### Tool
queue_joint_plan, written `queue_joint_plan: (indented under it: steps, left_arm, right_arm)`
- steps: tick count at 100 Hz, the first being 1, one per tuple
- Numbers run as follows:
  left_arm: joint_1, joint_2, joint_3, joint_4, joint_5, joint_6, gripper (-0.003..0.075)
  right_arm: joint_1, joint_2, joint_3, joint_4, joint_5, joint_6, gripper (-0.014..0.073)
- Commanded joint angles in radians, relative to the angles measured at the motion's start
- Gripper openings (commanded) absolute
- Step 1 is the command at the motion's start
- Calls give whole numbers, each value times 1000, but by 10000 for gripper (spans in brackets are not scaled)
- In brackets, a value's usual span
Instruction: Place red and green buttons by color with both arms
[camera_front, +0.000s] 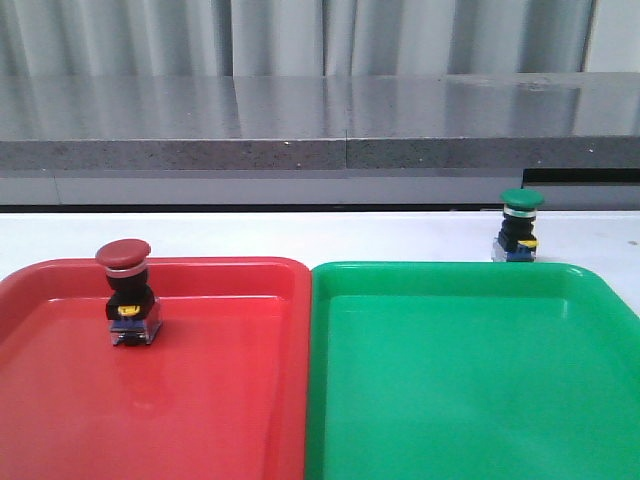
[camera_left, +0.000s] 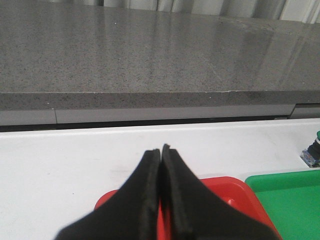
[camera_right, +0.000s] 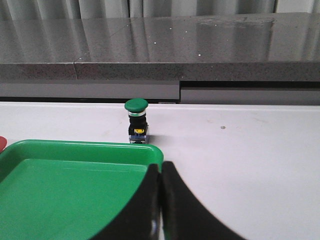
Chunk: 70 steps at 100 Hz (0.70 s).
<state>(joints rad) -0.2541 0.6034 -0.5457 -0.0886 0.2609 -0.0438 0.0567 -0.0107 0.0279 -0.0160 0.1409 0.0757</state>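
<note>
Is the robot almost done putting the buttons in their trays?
Halfway. The red button already stands in the red tray. Nothing is in hand: the left gripper and right gripper are both shut and empty. The green button is still on the white table just behind the green tray, so it has to go in.

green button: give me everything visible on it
The green button is a small mushroom-head push button: glossy green cap, silver collar, black body, yellow and blue at the base. It stands upright on the white table, just beyond the far rim of the green tray, near its right end, not in it. Nothing grips it; the right gripper is shut and well short of it.
</note>
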Motion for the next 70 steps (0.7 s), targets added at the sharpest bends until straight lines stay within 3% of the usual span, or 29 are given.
queue_joint_plan:
  steps: [1,46,70]
  left_arm:
    - [4,-17,-22,25,-89,0,-19]
    - [141,-352,251,75,-117,0,-19]
    - [150,-523,408,75,-122,0,-20]
  right_arm:
    - [-7,-21,-15,1,-81,-2,-68]
    - [-7,-21,-15,1,-81,-2,-68]
    - [-7,-21,-15,1,-81,-2,-68]
